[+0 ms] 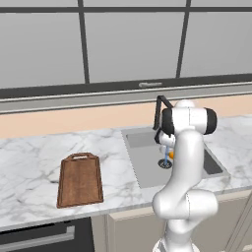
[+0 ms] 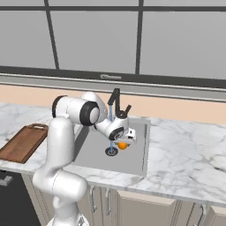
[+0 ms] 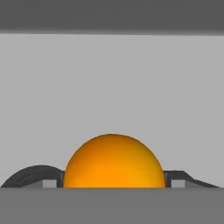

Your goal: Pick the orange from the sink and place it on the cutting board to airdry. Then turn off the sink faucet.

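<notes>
Smooth and round, the orange (image 3: 114,162) sits low centre in our hand view, between the dark fingertips (image 3: 30,177) of the end effector (image 2: 125,141), clamped on it inside the grey sink (image 2: 92,152).

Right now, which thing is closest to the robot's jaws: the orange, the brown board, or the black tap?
The orange, down in the sink. It sits right between the jaws, while the cutting board lies far off on the counter.

A: orange (image 3: 114,162) bright orange, sink (image 1: 147,170) flat grey, faucet (image 2: 115,102) matte black.
B: counter (image 1: 29,162) white marble, grey veins. cutting board (image 1: 79,181) dark brown wood grain. Arm (image 1: 184,162) white, dark joints.
</notes>
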